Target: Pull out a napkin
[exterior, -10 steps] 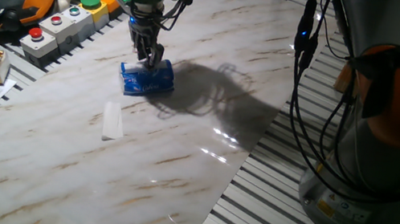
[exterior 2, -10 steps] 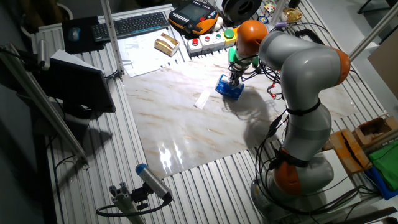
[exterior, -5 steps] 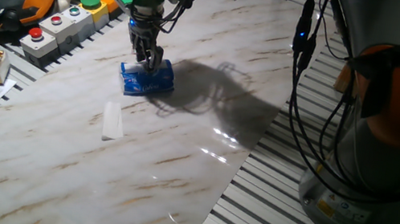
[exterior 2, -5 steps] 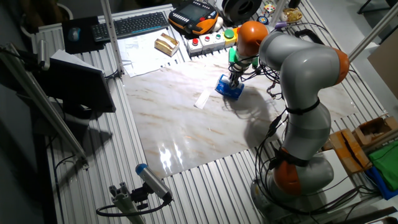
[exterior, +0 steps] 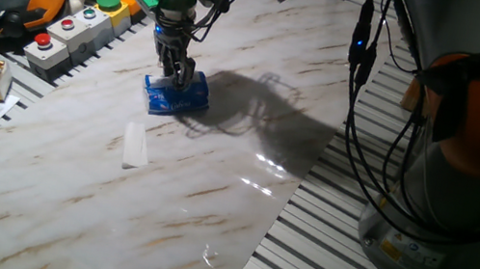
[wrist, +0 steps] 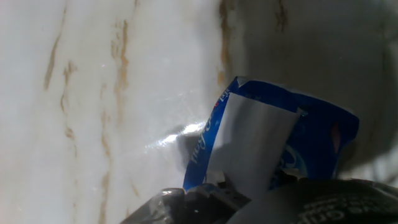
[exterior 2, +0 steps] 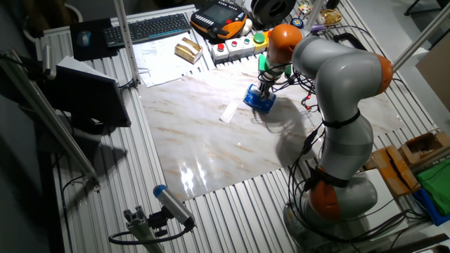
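The claw (exterior: pixel 175 71) is seen with its fingers at the napkin (wrist: pixel 249 146) at the top of the packet (exterior: pixel 175 95), which lies on the tabletop (exterior: pixel 213 179) near its far edge. A strip (exterior: pixel 134 144) lies apart.

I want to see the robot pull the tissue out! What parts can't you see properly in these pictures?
- Gripper fingertips: in both fixed views they are too small, pressed at the blue packet; open or shut is unclear.
- Napkin: in the hand view its lower end is hidden behind the dark blurred fingers.
- Packet print: too blurred to read in the hand view.
- Folded white strip: too small for detail.
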Action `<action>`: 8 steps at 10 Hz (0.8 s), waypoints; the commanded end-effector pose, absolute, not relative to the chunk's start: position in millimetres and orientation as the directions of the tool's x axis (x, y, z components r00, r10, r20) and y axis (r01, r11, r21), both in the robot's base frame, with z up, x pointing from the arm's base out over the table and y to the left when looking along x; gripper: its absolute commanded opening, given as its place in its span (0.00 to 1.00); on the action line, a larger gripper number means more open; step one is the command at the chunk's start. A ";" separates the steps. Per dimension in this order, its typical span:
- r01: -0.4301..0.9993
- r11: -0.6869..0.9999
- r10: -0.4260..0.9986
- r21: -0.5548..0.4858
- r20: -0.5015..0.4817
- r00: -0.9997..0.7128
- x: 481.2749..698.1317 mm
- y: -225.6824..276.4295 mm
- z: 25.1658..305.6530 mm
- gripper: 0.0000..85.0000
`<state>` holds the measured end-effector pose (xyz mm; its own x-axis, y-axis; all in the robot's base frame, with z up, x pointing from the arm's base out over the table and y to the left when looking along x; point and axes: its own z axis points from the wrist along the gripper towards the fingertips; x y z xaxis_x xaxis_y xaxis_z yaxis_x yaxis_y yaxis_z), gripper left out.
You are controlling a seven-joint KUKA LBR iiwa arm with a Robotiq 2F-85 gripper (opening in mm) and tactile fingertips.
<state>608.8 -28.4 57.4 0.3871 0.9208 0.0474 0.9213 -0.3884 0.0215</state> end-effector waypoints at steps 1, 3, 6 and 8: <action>0.922 -0.386 0.922 0.019 0.046 0.385 608.8 -28.3 57.4 0.57; 0.923 -0.384 0.922 0.017 0.049 0.383 608.6 -28.3 57.5 0.53; 0.925 -0.379 0.925 0.018 0.050 0.378 607.9 -28.9 57.5 0.49; 0.927 -0.375 0.926 0.021 0.050 0.373 607.6 -29.0 57.9 0.48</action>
